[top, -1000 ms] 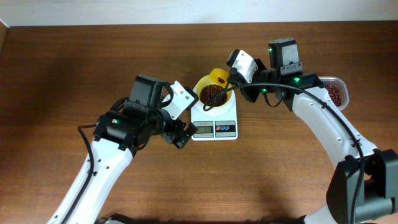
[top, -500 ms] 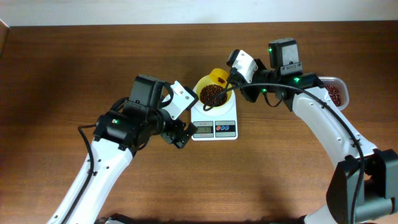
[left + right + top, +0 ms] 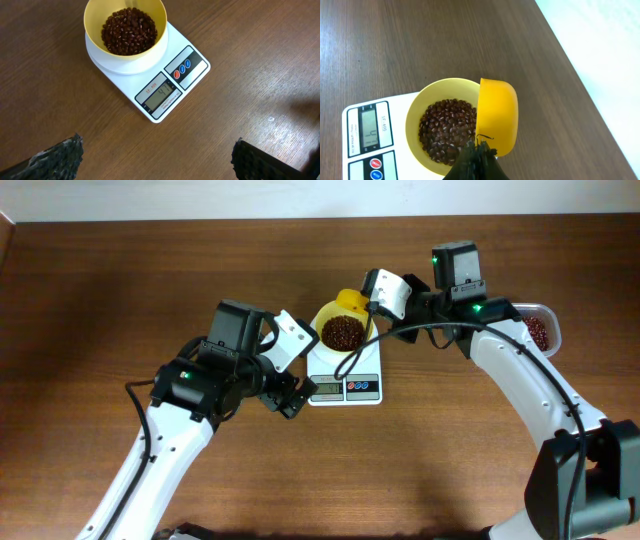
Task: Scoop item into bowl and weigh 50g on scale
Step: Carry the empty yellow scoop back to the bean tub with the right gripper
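The pale-yellow bowl point(image 3: 330, 319) sits on the white scale point(image 3: 345, 380) and holds dark reddish-brown beans point(image 3: 343, 332). In the left wrist view the bowl point(image 3: 125, 31) stands on the scale point(image 3: 160, 80), whose display is lit. My right gripper point(image 3: 377, 320) is shut on the handle of a darker yellow scoop point(image 3: 352, 303), held tipped on its side at the bowl's far right rim; it also shows in the right wrist view point(image 3: 497, 117) beside the beans point(image 3: 446, 130). My left gripper point(image 3: 290, 395) is open and empty, just left of the scale.
A clear tub point(image 3: 540, 330) with more beans stands at the far right, behind my right arm. A pale wall runs along the table's back edge.
My right gripper has turned a little, with the scoop still at the bowl's far right rim. The left arm has not moved.
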You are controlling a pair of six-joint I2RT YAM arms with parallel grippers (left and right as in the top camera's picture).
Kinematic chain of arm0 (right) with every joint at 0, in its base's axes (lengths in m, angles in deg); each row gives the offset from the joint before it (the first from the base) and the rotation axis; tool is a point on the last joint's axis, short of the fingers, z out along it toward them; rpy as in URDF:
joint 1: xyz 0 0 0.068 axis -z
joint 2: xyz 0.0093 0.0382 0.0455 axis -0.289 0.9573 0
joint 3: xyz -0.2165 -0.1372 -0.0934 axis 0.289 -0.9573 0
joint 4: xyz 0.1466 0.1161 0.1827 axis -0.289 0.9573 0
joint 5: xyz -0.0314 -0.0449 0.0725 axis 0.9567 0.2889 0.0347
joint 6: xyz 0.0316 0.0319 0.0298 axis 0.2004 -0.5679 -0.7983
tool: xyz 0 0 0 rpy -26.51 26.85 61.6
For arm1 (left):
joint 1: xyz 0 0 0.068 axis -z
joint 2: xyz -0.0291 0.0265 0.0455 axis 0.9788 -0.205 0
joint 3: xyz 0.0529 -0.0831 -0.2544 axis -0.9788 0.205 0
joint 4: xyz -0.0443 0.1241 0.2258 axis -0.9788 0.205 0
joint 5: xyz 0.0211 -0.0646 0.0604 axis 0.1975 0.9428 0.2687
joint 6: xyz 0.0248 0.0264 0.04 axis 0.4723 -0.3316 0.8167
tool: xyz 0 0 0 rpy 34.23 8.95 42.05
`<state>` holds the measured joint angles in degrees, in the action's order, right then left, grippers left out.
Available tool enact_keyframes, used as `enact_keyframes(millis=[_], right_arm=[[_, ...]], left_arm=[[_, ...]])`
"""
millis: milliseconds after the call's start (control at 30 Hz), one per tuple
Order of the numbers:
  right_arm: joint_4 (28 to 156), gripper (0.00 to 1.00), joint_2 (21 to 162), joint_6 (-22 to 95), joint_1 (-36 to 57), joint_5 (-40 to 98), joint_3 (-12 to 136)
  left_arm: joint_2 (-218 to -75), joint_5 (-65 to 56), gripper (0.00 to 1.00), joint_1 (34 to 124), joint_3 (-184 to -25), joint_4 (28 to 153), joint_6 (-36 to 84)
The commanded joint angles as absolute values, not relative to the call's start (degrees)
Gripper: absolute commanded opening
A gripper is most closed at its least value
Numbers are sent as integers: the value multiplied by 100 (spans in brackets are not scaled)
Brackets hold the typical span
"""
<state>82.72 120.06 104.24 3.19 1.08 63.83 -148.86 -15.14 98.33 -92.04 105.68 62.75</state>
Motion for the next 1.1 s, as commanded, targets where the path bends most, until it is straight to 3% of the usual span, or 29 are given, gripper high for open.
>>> enact_keyframes(millis=[0,367,567,767,933,1067], right_arm=[[8237,4,12043,10739,293,32,6446],[7997,4,12043,9521,295,34,6449],[7184,4,12043,8024,295,82,6451],[6836,4,12043,5528,304,2447,6453],[6849,4,12043,5290,330,4593,6453],[6849,4,12041,5158,560,5234,6460]], left_arm=[[-14794,-1533,99,9825,-9187,10554,6365],[-14794,-1533,99,9825,-9187,10554,6365],[-14794,-1533,99,9825,-9187,10554,6365],[-14794,-1533,99,9825,-9187,10554,6365],[-14794,-1533,99,9825,-9187,10554,6365],[-14794,-1533,99,9825,-9187,10554,6365]])
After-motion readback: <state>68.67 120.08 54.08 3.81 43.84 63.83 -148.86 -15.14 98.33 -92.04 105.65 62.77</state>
